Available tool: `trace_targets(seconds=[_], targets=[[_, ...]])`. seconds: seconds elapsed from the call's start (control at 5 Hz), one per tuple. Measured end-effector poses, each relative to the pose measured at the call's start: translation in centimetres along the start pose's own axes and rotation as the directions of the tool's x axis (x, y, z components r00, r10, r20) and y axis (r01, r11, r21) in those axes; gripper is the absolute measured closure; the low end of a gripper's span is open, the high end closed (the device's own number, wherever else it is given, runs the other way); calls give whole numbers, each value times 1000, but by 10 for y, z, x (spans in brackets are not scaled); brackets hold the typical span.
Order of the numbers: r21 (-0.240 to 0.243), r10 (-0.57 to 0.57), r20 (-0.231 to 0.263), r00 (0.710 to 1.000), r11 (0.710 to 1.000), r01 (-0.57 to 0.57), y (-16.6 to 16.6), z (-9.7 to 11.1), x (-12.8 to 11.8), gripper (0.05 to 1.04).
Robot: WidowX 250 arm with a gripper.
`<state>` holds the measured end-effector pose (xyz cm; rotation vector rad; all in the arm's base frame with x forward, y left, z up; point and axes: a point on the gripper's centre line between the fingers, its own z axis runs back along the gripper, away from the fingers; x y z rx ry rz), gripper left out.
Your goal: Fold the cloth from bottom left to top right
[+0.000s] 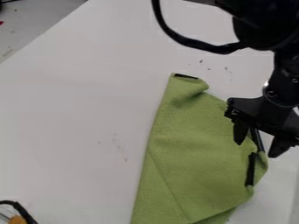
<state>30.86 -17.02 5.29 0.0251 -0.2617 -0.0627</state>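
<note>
Pale tabletop (76, 113) spreads out under my gripper (258, 146), with a grey surface (32, 22) past its edge, far off to the upper left of the jaws, and small dark marks (201, 61) above and to their left. I have the jaws apart, pointing down over the right-hand edge of the green cloth (198, 153); whether either tip touches it, I can't tell from here. Most of the cloth lies left of and below the jaws, its lower end cut off by the bottom of my view. Up and left of them, its top corner is turned over beside a black patch (186, 76). One black strip (251, 169) runs down the cloth just below the jaws; another dark strip (257, 139) shows between them, partly hidden, and I can't make out what it belongs to. Above, the arm (265, 22) is cropped by the top edge, and its black cable (189, 42) loops away left. Well apart from the jaws, at the lower left corner, a dark cord (22, 212) and something orange (16, 220) are mostly cut off.
</note>
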Motion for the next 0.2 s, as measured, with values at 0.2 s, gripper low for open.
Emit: trace_targets(seconds=[0.2], targets=[[4, -21, 18, 1000, 1000, 21, -12, 10, 5, 70]])
